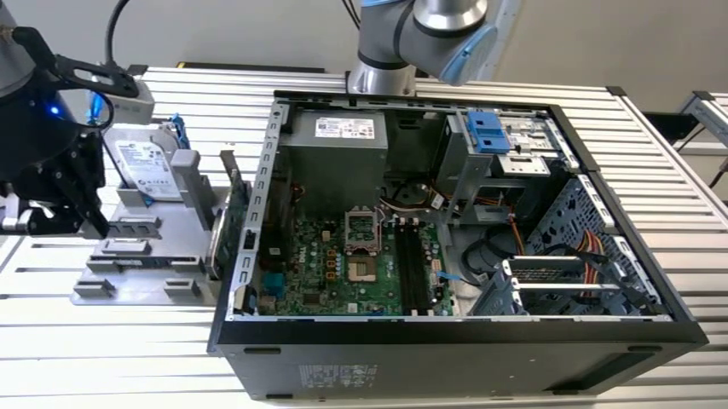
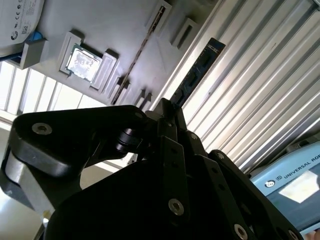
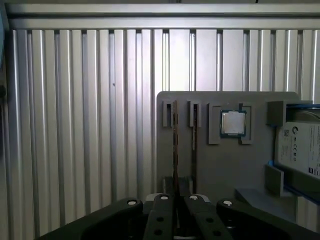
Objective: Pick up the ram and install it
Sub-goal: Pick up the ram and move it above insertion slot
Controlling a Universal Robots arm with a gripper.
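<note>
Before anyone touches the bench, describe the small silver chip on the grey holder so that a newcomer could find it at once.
Find the grey holder plate lying on the ribbed metal table beside the open computer case. The chip sits in a recess between the narrow slots and the hard drive; it alone is small, square and shiny silver.

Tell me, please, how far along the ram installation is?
Done: the ram stick is picked up out of the holder; the long black memory slots on the green motherboard look empty. In hand: the black gripper holds the thin dark green-blue ram stick by the grey holder tray. Left: seating it in a slot.
</note>
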